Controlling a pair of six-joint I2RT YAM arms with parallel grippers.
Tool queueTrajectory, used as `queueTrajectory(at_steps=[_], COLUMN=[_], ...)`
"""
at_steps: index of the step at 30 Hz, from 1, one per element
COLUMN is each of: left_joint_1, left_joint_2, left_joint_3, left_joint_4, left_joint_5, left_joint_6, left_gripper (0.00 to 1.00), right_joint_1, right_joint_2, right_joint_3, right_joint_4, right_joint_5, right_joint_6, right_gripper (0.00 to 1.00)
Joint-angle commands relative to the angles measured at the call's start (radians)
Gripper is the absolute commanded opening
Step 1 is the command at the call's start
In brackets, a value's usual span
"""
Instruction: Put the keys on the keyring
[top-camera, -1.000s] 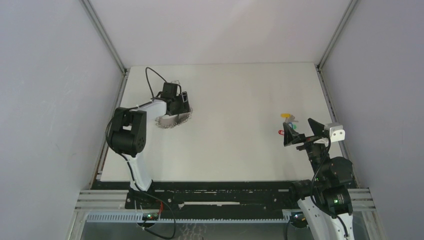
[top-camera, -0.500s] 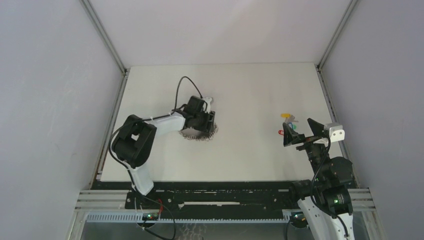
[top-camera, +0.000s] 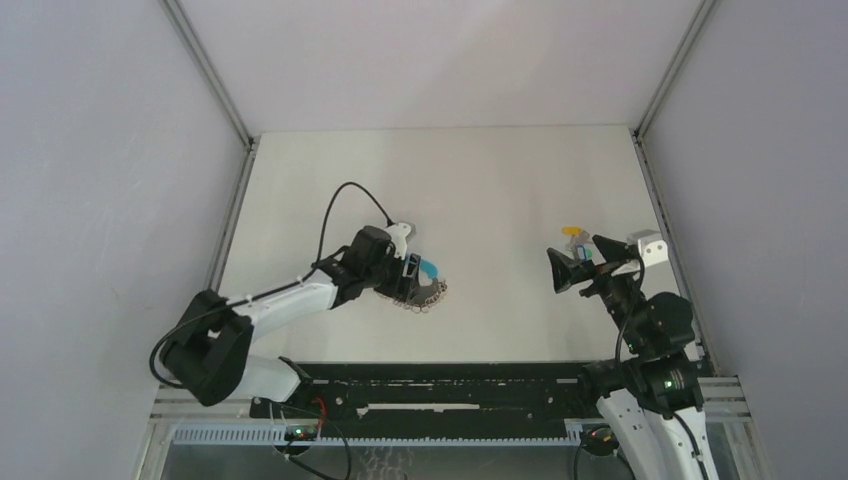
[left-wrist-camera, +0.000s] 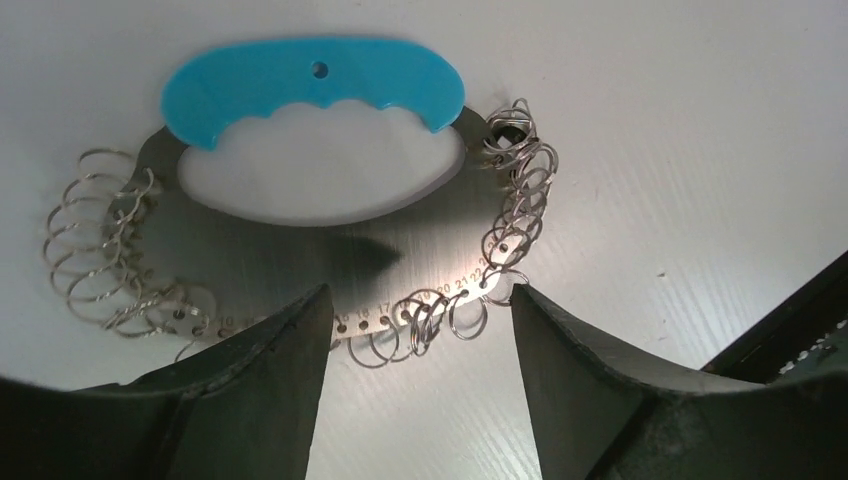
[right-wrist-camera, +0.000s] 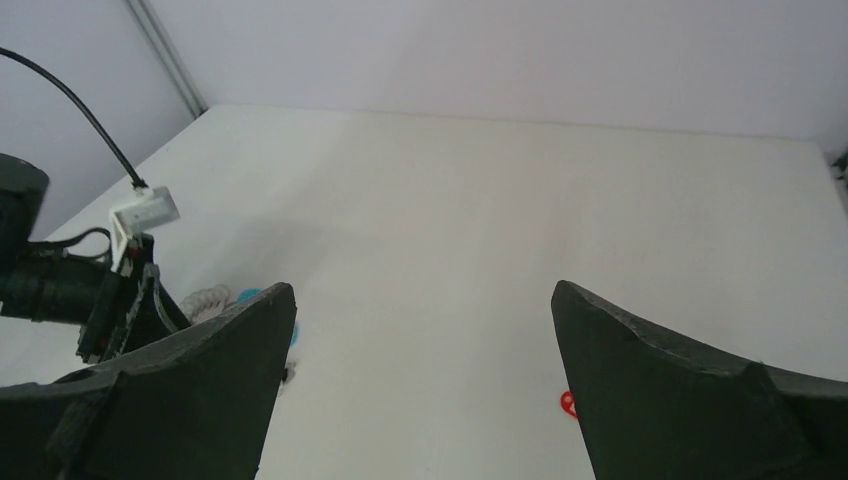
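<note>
Bright, even diffuse light, faint soft shadows, dull sheen on the keyring (left-wrist-camera: 310, 85), close fingers (left-wrist-camera: 250, 400) dark, slightly blurred

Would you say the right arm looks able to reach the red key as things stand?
Probably yes: the open right gripper hovers much higher than the red key, with nothing lying between them.
</note>
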Motion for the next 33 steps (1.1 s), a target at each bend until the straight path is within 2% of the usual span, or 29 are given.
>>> queueTrajectory(at_steps=[1, 8, 13, 20, 23, 27, 33], left_joint_1=[0.002, 0.006, 0.033, 0.090, 0.095, 0.096, 0.097], left_joint_2=[-0.150, -0.344, -0.413, -0.371, -0.347, -0.305, -0.243], left_joint_3=[-0.089, -0.256, -0.355, -0.403, -0.406, -0.389, -0.368], left_joint_4=[0.110, 0.166, 0.221, 0.272, 0.287, 0.301, 0.322], left_joint_5=[-0.063, -0.185, -0.200, -0.161, -0.159, -0.158, -0.158], left_joint_6=[-0.133, -0.322, -0.390, -0.442, -0.428, -0.391, -0.357], left_gripper=[0.72, 0.79, 0.83, 0.83, 0.82, 0.77, 0.71], right_joint_1=[0.019, 0.066, 0.168, 0.361, 0.417, 0.447, 0.452], right_joint_2=[0.108, 0.365, 0.566, 0.868, 1.011, 1.146, 1.283], right_joint_3=[0.051, 0.091, 0.090, 0.158, 0.204, 0.235, 0.266], right_joint_4=[-0.017, -0.040, 0.013, 0.065, 0.088, 0.163, 0.232], right_joint_5=[-0.064, -0.169, -0.159, -0.024, -0.018, -0.066, -0.126], right_joint_6=[0.057, 0.088, 0.063, 0.004, -0.031, -0.049, -0.045], right_gripper=[1.00, 1.00, 0.99, 0.93, 0.85, 0.74, 0.65])
